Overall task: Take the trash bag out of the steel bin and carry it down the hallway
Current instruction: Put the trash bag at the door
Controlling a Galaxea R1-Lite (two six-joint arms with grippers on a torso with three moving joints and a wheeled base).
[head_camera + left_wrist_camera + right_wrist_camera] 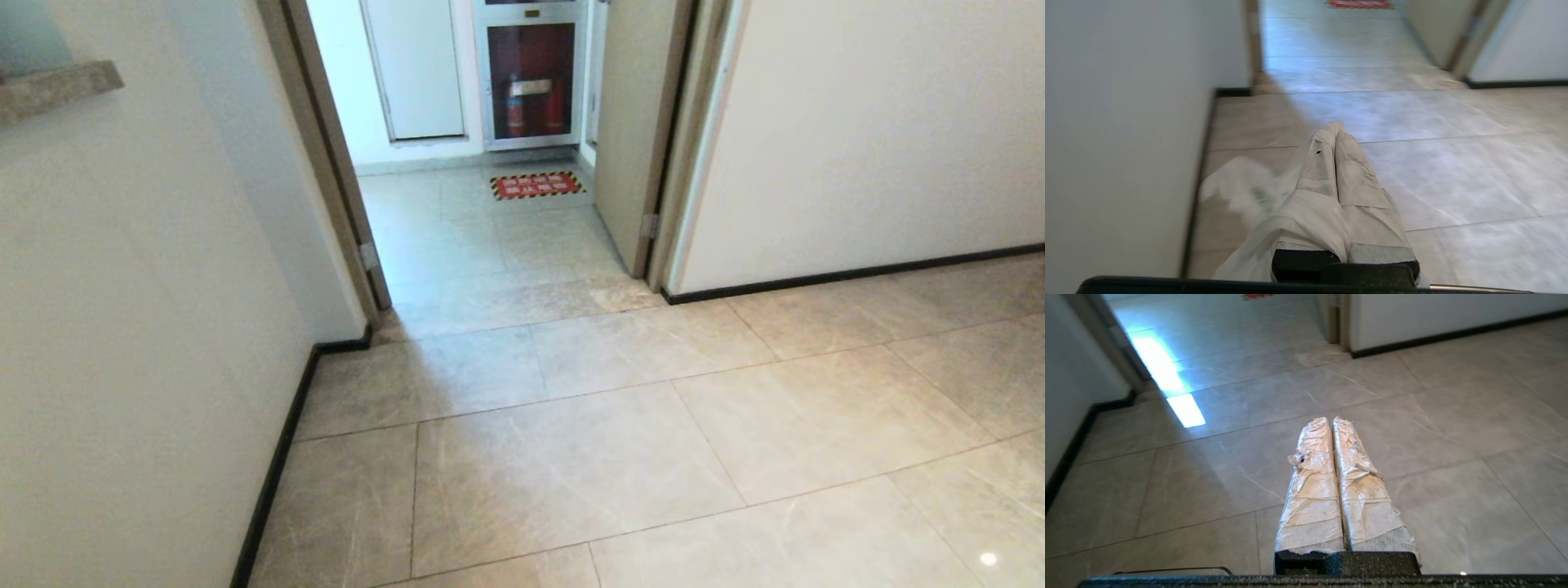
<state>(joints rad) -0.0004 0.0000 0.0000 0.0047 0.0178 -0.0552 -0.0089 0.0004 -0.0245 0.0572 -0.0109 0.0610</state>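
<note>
- Left end effector (1334,134) slants down over the hallway (620,457) floor, fingers pressed together on the bag (1249,204), which drapes beside it.
- Right end effector (1330,421) slanting down, fingers together, empty.
- Bag's lower part cut off.

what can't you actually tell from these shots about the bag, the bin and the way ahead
- Trash bag: left wrist view only; the left gripper, shut on it, covers part, and blur hides the green print and any contents.
- Steel bin: in no view.
- Both arms: outside the head view.
- Right gripper: shut, empty.
- Floor sign: lettering too small in the head view.
- Hallway: beyond the open door, walls hide the rest.
</note>
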